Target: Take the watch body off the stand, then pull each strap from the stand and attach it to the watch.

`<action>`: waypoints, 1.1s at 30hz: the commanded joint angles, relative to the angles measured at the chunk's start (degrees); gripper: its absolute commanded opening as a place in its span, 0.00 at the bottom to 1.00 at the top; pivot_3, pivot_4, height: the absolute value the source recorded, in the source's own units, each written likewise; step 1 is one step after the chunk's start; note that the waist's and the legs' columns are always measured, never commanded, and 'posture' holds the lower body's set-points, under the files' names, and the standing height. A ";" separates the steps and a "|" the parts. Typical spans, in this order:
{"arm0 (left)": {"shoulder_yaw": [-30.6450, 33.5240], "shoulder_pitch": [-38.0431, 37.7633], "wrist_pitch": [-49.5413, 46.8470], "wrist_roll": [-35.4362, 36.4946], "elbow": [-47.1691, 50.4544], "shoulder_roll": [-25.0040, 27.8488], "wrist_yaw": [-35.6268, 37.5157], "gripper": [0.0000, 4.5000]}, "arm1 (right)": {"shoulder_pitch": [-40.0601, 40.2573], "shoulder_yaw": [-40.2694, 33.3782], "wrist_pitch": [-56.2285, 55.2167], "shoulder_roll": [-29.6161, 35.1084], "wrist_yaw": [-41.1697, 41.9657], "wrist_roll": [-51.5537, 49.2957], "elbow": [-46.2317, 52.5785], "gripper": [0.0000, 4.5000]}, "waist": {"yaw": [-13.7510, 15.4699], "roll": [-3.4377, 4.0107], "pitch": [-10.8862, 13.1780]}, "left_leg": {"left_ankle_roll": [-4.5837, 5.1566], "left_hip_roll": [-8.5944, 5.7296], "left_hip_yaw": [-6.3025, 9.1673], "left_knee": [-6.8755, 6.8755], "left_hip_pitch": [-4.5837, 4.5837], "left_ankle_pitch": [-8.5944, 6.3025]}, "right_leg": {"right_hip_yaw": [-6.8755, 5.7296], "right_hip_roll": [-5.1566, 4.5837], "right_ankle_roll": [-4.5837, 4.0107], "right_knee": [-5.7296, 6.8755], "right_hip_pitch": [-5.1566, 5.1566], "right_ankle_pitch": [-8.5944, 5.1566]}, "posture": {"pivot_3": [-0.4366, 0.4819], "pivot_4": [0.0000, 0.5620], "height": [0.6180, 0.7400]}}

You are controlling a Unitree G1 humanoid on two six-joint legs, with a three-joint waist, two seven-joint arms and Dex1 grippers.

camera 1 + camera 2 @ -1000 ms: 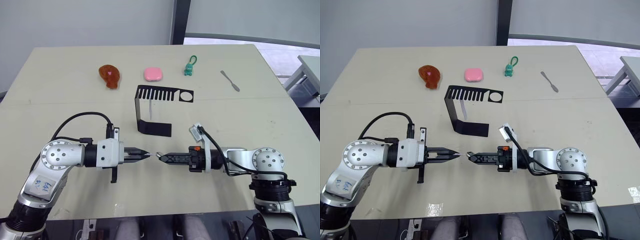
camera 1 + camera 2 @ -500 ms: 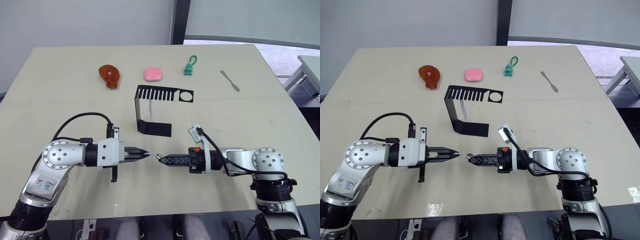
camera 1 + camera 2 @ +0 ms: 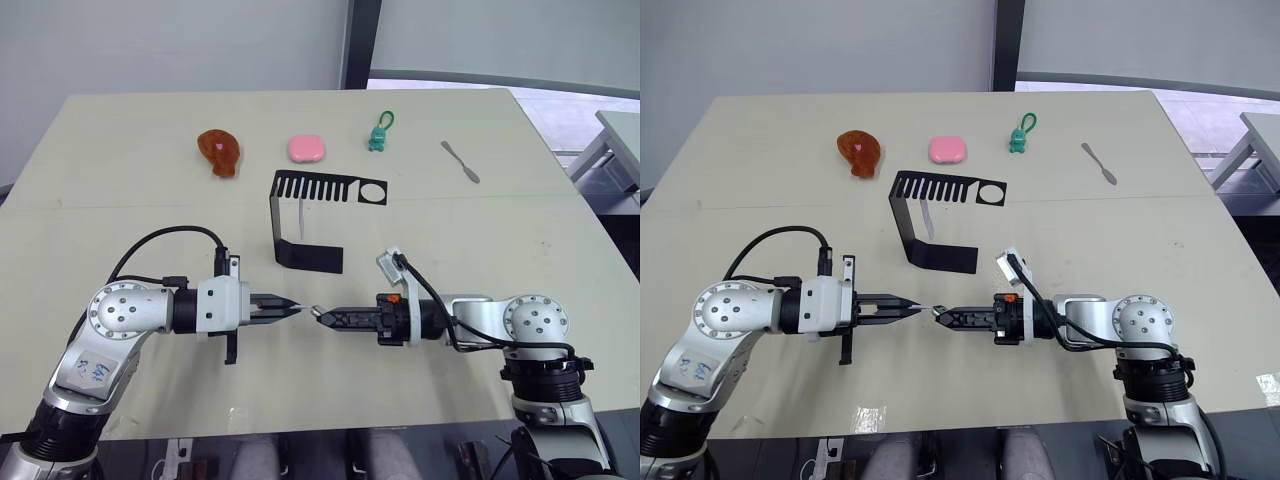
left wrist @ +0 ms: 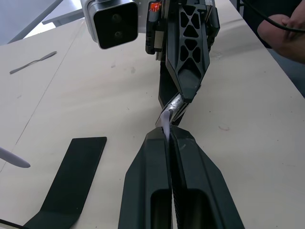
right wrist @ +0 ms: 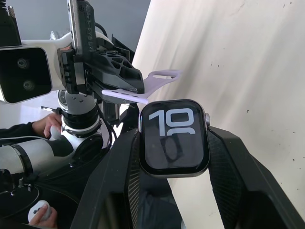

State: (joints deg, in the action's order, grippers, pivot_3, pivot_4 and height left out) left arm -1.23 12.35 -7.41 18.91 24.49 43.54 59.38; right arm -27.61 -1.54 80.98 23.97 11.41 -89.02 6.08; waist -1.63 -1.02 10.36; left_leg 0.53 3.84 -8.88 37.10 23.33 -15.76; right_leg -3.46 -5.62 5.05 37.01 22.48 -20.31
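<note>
The tabletop (image 3: 120, 180) is pale beige and wide. Both arms reach over its near part and point at each other, tip to tip.

The black stand (image 3: 300, 225) sits in the middle of the tabletop, just behind the two pincers. It is a bent sheet with a flat foot, an upright wall and a top plate with slots and a round hole. One pale strap (image 3: 300, 218) hangs from the top plate, inside the bend.

The left pincer (image 3: 292, 308) comes in from the left. Its two black fingers (image 4: 157, 157) are pressed together and clench the end of a second strap (image 5: 143, 86), a thin lavender band that sticks out from the tip towards the other arm.

The right pincer (image 3: 318, 312) comes in from the right. It grasps the watch body (image 5: 174, 138) between its two fingers, one on each side of the case; the dark screen shows light digits. The free end of the held strap lies just beside the top edge of the watch body; I cannot tell if they touch.

Along the far side of the tabletop lie a brown toy drumstick (image 3: 220, 152), a pink soap-like block (image 3: 306, 148), a small green figure (image 3: 379, 134) and a grey spatula (image 3: 460, 161), all well apart from the pincers.
</note>
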 commanded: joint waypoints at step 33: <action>-0.26 -1.42 -0.75 -1.04 2.70 0.73 -0.90 0.00 | 0.28 0.80 -2.07 0.52 -0.45 -1.77 1.12 0.33 | 0.01 0.00 0.00 | 0.00 0.00 0.00 0.00 0.00 0.00 | 0.00 -0.02 0.00 0.00 0.00 0.00 | 0.48 0.27 1.00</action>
State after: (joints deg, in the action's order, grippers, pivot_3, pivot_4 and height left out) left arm -1.14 10.62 -8.09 18.39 26.27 43.85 58.89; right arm -27.16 -0.33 79.60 24.28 10.99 -89.01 5.97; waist -1.62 -1.02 10.36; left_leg 0.53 3.84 -8.88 37.11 23.33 -15.76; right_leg -3.46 -5.63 5.05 37.01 22.47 -20.31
